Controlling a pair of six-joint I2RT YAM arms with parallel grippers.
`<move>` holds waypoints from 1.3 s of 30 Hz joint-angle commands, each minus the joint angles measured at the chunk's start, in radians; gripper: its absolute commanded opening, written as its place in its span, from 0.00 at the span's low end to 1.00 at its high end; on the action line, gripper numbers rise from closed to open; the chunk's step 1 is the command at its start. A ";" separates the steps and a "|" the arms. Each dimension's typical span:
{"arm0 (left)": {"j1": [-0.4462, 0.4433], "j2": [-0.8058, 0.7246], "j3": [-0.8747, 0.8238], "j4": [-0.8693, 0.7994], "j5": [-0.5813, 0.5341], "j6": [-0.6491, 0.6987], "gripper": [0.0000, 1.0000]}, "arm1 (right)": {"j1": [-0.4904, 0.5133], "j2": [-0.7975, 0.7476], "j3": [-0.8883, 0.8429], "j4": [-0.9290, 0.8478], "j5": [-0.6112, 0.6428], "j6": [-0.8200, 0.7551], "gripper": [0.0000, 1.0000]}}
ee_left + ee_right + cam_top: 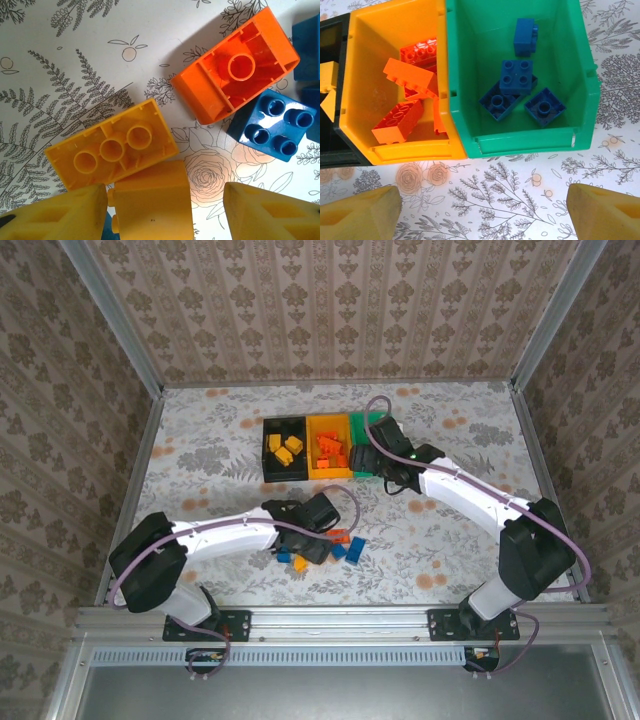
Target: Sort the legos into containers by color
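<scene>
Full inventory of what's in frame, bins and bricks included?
black bin: one, black, left end of joined row, mid-table
yellow-orange bin: one, yellow-orange, middle of row
green bin: one, green, right end
yellow bricks: several, yellow, in black bin
red-orange bricks: several, red-orange, in yellow-orange bin
blue bricks: four, blue, in green bin
loose bricks: a handful, yellow, orange, blue, on table by left gripper
table: one, floral print
left gripper: open, astride a loose yellow brick
right gripper: open, above table before green bin
</scene>
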 commanded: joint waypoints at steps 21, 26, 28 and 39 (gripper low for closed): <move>-0.064 0.013 -0.038 -0.003 -0.078 -0.066 0.63 | -0.037 -0.064 -0.066 0.012 -0.032 0.015 0.88; -0.066 0.029 -0.054 0.010 -0.060 -0.071 0.61 | -0.051 -0.077 -0.081 0.010 -0.030 0.015 0.88; -0.067 0.040 -0.056 0.018 -0.049 -0.071 0.61 | -0.057 -0.081 -0.089 0.015 -0.034 0.018 0.88; -0.077 0.058 -0.038 0.022 -0.100 -0.056 0.39 | -0.079 -0.098 -0.099 0.014 -0.042 0.023 0.88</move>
